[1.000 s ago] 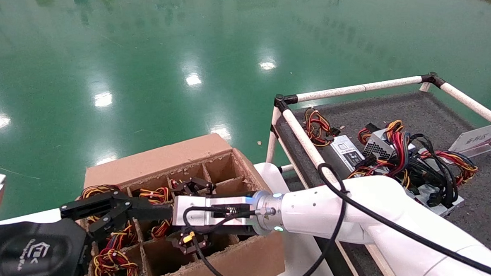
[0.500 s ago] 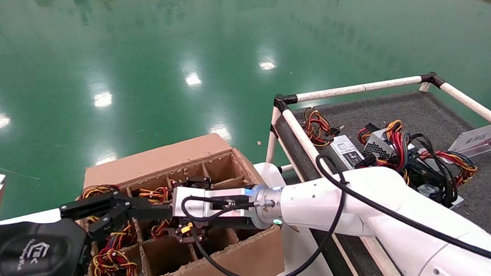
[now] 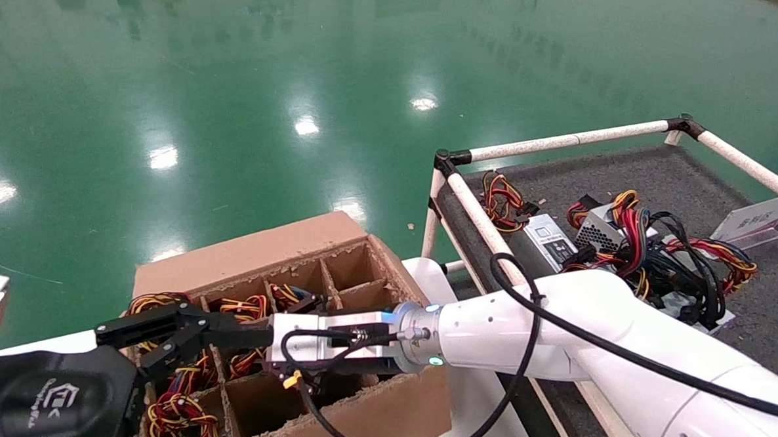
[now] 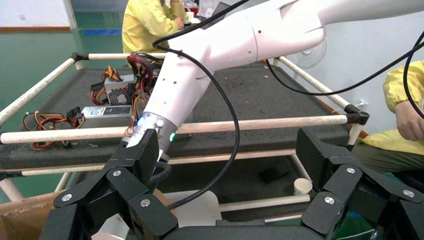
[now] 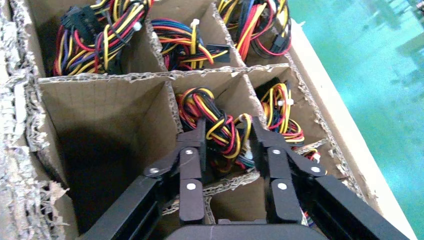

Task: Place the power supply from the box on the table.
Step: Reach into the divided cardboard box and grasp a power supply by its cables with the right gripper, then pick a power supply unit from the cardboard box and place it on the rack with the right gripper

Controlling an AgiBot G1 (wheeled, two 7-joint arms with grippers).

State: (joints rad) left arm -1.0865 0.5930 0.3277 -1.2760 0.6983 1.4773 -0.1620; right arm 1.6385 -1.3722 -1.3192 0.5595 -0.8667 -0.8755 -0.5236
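The brown cardboard box [image 3: 381,408] with divider cells stands at the front left; several cells hold red, yellow and black wire bundles. My right gripper [image 5: 227,132] reaches down into a middle cell, its fingers closing in on both sides of one power supply's twisted wire bundle [image 5: 220,125]. That power supply's metal case is hidden under the wires. My left gripper [image 3: 186,341] hovers open over the box's left side, holding nothing. The dark grey table [image 3: 627,176] with white pipe rails lies to the right.
On the table lie a labelled flat unit [image 3: 549,238], a mesh-faced unit [image 3: 598,231] and a tangle of cables [image 3: 676,264]. A white rail [image 3: 481,216] runs between box and table. A smooth white tabletop [image 3: 479,406] carries the box.
My right gripper has sunk lower into the box cell and its fingers are closing in from wide open onto the wire bundle. The left arm has not moved.
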